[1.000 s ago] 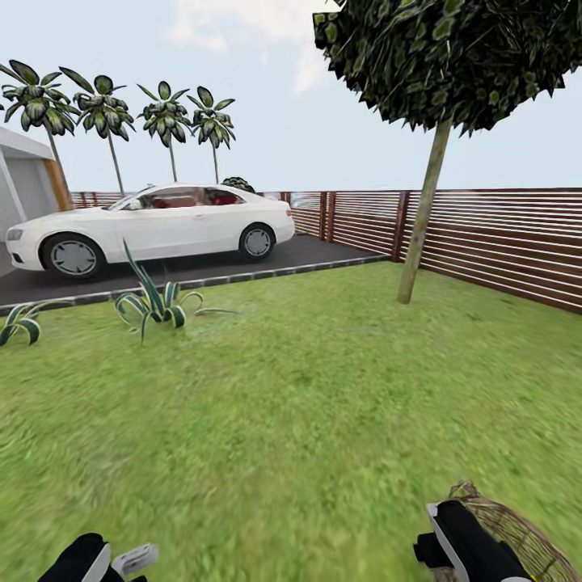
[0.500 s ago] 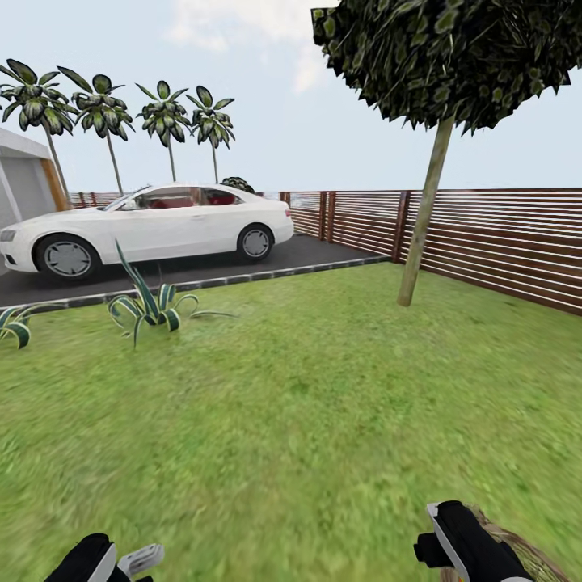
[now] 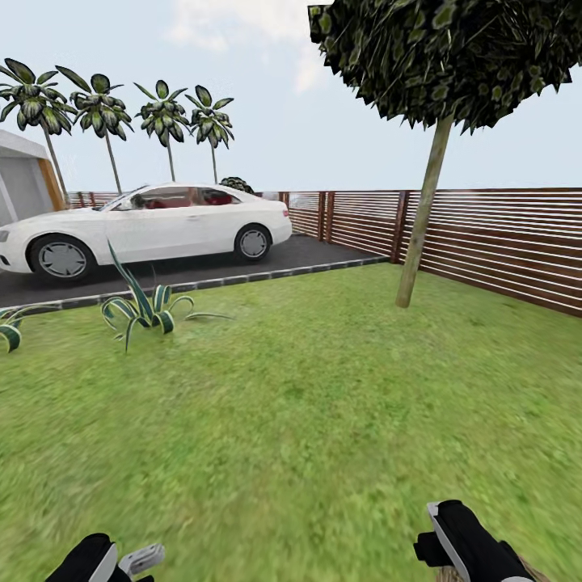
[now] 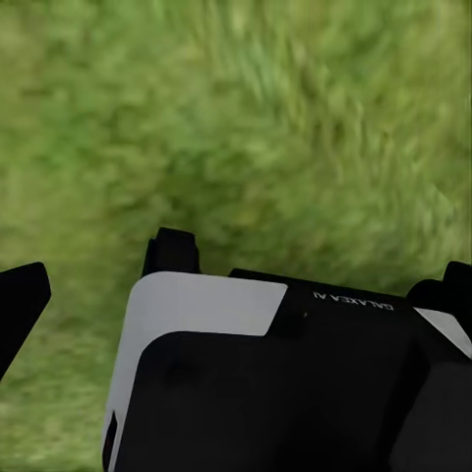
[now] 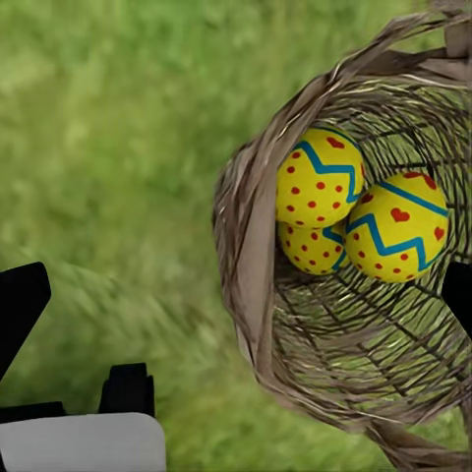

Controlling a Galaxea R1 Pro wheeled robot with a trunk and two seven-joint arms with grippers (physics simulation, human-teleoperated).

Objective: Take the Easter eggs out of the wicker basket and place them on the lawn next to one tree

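Note:
Three yellow Easter eggs lie together inside the wicker basket (image 5: 251,285): one (image 5: 318,177), one (image 5: 396,226), and one (image 5: 310,248) partly under the others. The basket stands on the lawn (image 3: 307,388). My right gripper (image 5: 236,305) hangs open above it, with one black fingertip (image 5: 20,305) over grass and the other over the basket's far side. A sliver of the basket (image 3: 529,575) shows past my right arm (image 3: 465,541). My left gripper (image 3: 133,558) is open over bare grass. The tree (image 3: 420,218) stands ahead to the right, near the fence.
A dark brown slatted fence (image 3: 501,234) closes the garden behind the tree. A white car (image 3: 153,226) is parked on the driveway at the left, past a spiky plant (image 3: 145,307). Part of my own body (image 4: 285,383) shows under the left gripper.
The whole head view has shifted, so the camera moved. The basket has slid down almost out of the head view's lower right. Both arms keep their places in the picture.

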